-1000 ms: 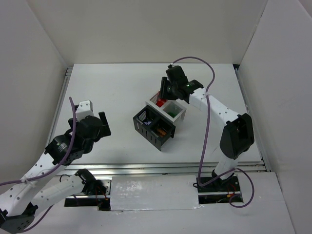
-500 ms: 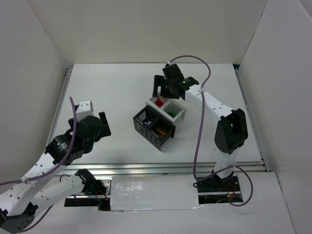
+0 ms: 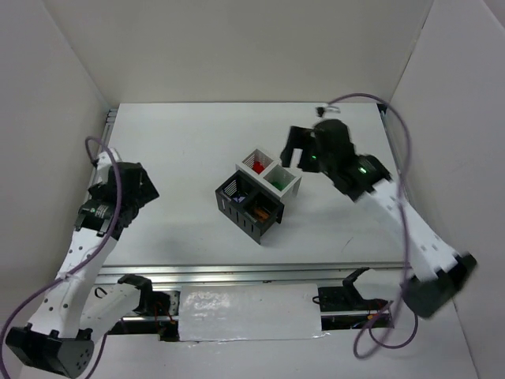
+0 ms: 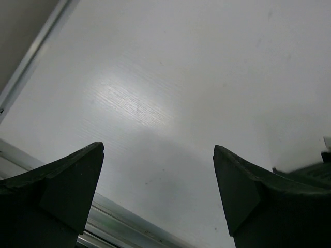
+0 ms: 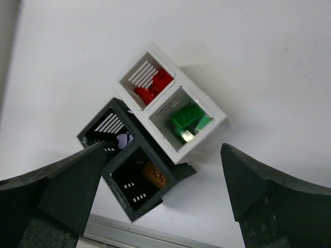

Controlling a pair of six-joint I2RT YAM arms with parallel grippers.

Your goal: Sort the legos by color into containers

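Black-fingered right gripper (image 5: 161, 147): spread wide, gripping nothing, poised over the containers (image 5: 204, 94). Probably time to pull clear, so lift straight up, well off the rims, without nudging the cluster, then scan the table (image 3: 181, 142) for strays. Left gripper (image 4: 158, 149): equally wide and empty, well apart over bare table. Red legos (image 5: 153, 85) in one white container, green legos (image 5: 187, 118) in the adjoining white one. Light purple lego (image 5: 123, 140) and orange-brown lego (image 5: 154, 174) in separate black ones.

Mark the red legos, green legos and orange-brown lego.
red legos (image 5: 153, 85), right wrist view, middle of the pile.
green legos (image 5: 189, 116), right wrist view, studded top.
orange-brown lego (image 5: 154, 174), right wrist view, upper face.
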